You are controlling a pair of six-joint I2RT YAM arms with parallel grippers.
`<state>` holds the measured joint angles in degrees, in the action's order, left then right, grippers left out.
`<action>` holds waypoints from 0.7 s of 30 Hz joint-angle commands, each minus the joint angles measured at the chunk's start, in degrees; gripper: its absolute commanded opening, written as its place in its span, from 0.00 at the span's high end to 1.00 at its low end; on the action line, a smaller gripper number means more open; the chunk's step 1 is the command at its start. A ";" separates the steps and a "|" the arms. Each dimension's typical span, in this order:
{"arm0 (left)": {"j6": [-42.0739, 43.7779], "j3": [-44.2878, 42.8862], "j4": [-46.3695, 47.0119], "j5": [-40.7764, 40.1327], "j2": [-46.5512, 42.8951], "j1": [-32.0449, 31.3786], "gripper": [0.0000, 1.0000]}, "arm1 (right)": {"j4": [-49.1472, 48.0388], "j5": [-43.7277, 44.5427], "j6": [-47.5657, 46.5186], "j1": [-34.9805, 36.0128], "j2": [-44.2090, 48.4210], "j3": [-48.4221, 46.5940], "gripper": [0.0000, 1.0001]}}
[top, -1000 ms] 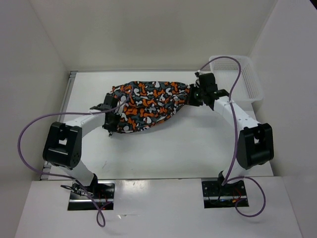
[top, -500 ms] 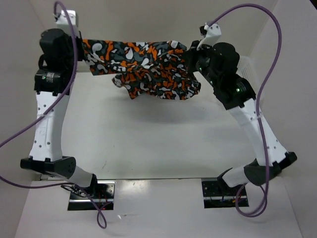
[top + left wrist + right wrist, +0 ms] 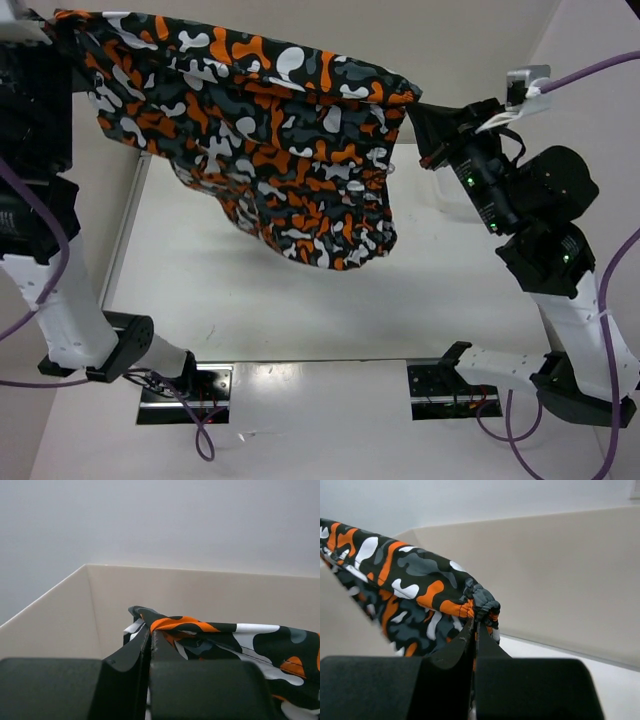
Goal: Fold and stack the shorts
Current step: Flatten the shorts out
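Note:
The shorts, printed in orange, black, grey and white blobs, hang stretched high above the table between both arms. My left gripper is shut on one corner of the shorts at the top left of the overhead view. My right gripper is shut on the gathered waistband end of the shorts, at the upper right of the overhead view. The cloth sags in the middle, and its lowest fold dangles over the table.
The white table lies below, walled by pale panels on three sides. The right arm covers the spot at the back right where a white basket stood. Purple cables loop round both arms.
Both arms have risen steeply, lifting the shorts from a bundle on the table to a spread sheet held high. The grippers have moved apart, stretching the cloth wide.

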<state>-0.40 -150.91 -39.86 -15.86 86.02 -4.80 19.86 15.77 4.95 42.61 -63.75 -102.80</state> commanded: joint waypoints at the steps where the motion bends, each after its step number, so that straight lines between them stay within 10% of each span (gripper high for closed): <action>1: 0.40 1.23 -1.97 -0.15 9.06 0.75 1.00 | -3.07 6.81 1.72 -1.38 -2.08 3.75 1.00; 12: 0.40 -27.66 -14.55 5.85 46.75 1.55 1.00 | -7.54 -15.13 14.82 -24.76 -18.42 14.12 1.00; 21: 0.40 -28.83 -18.40 7.68 51.53 0.23 1.00 | -10.63 -20.34 16.05 -27.84 -28.63 14.38 1.00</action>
<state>-0.21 -174.36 -59.20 -9.08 142.41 -4.29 15.88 -2.20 19.73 16.25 -93.89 -87.88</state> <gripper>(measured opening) 0.004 0.007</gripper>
